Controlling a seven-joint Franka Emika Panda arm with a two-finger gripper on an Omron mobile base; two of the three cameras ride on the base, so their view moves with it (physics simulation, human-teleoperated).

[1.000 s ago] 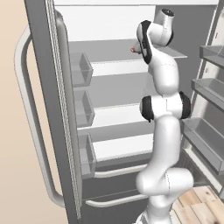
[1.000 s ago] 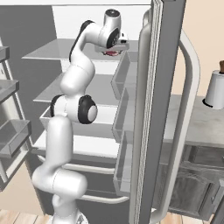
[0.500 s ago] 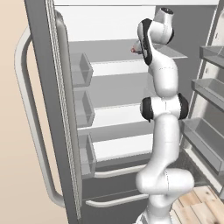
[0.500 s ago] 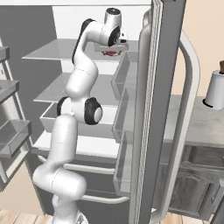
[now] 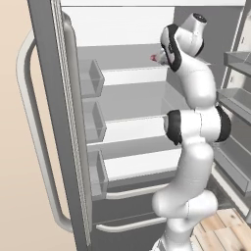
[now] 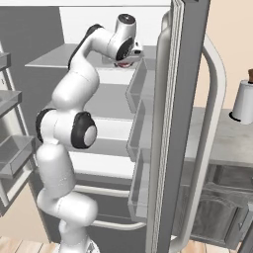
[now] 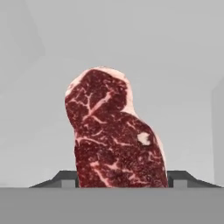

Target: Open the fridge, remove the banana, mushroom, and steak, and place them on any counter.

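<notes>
Inside the open fridge (image 5: pixel 132 93), on its top shelf, our hand (image 7: pixel 122 181) straddles the steak (image 7: pixel 114 133), long axis running away from us; fingers closed, clamped on its sides.

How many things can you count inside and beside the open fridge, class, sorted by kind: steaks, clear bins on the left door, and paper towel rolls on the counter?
Steak: 1
Clear bins on the left door: 3
Paper towel roll on the counter: 1
Total: 5
</notes>
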